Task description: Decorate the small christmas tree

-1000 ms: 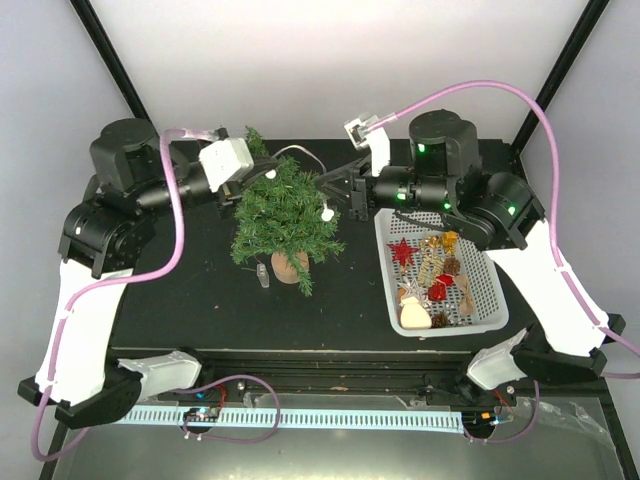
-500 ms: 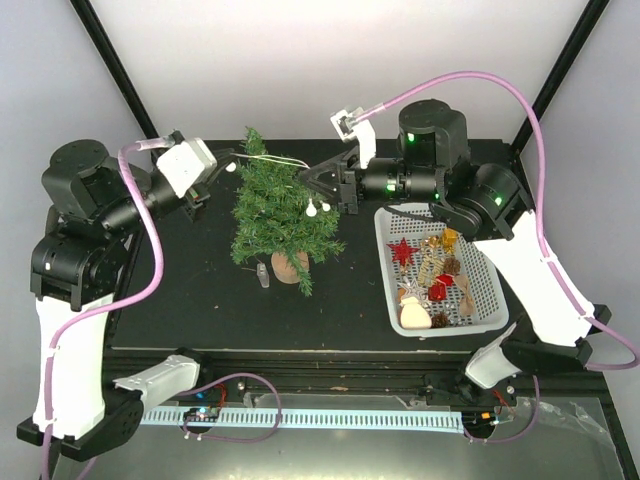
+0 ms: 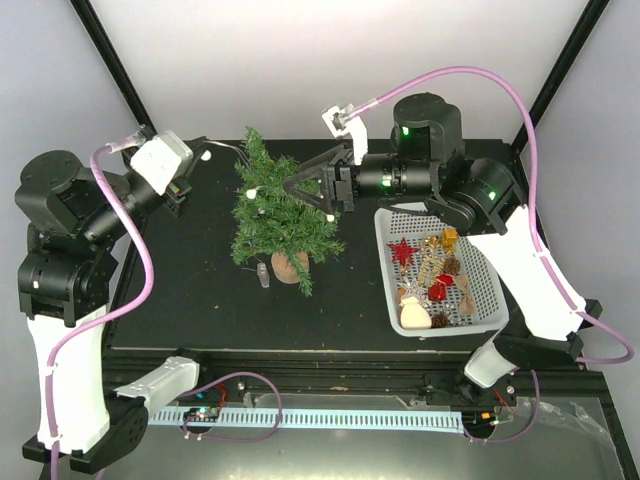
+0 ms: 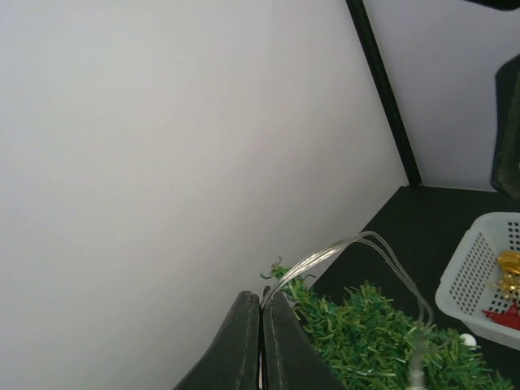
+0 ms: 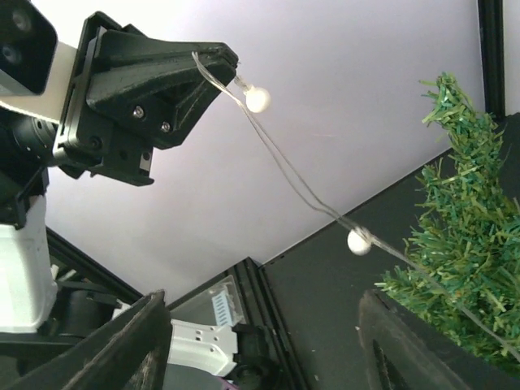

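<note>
- Leftward swings the left gripper [image 3: 198,158], away from the small christmas tree [image 3: 280,215], drawing the light string [image 3: 251,193] out, while the right gripper [image 3: 290,188] slides in over the upper branches. The tree stands upright left of the basket [image 3: 497,290]. The ornaments [image 3: 430,280] sit in there, so most of the decorating looks left to do.
- Left wrist: jaws pinched on the wire, treetop just below and ahead.
- Right wrist: fingers [image 5: 122,349] spread wide, holding nothing. The tree rises at right, beyond them, and the string crosses to the other gripper's tip.
</note>
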`<state>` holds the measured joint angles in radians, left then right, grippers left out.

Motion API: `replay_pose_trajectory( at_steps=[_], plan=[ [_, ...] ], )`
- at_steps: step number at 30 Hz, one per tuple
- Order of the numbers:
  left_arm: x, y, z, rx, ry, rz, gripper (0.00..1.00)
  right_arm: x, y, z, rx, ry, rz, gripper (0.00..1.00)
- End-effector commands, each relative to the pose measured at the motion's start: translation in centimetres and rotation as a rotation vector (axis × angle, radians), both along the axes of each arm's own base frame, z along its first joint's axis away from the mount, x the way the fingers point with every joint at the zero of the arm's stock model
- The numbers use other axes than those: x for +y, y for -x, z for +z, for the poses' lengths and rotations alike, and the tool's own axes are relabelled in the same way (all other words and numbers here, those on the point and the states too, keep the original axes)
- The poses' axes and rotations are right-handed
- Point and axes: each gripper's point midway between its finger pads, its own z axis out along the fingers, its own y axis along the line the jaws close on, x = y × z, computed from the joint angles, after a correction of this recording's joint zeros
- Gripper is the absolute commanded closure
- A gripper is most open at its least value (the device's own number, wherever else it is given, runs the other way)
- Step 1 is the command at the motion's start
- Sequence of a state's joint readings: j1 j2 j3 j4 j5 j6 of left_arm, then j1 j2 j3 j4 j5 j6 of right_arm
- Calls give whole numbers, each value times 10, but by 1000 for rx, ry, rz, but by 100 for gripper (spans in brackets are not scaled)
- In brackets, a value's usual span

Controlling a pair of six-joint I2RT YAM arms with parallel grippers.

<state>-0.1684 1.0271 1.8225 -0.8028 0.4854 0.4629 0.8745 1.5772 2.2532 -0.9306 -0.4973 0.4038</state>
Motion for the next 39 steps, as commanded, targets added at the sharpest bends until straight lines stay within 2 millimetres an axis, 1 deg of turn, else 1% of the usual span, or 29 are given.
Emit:
replay_pose_trajectory(
  at_steps=[1,3,5,11,15,18,26,31,37,39],
  plan=[
    [12,1,19,-52,39,61,98,-2,6,11,-22,-23,18,30],
    [16,0,21,-59,42,83,98,-6,5,11,-34,-19,-4,27],
    [20,0,25,-73,43,103,98,-11,3,11,-44,-14,-27,26],
    [33,1,40,-122,62,158,98,-26,0,-3,-56,23,-94,25],
    [44,2,53,-166,80,211,98,-37,-1,-7,-65,25,-140,25],
    [49,3,60,-188,91,231,98,-44,-2,-10,-65,33,-167,25],
    [58,10,75,-239,111,273,98,-52,-3,-15,-67,37,-198,25],
    [60,15,75,-235,104,286,98,-54,-4,-16,-68,45,-210,25],
    [67,22,64,-198,76,336,98,-58,-7,-20,-70,54,-231,25],
    [66,27,60,-184,65,332,98,-59,-8,-22,-69,59,-239,25]
  ],
)
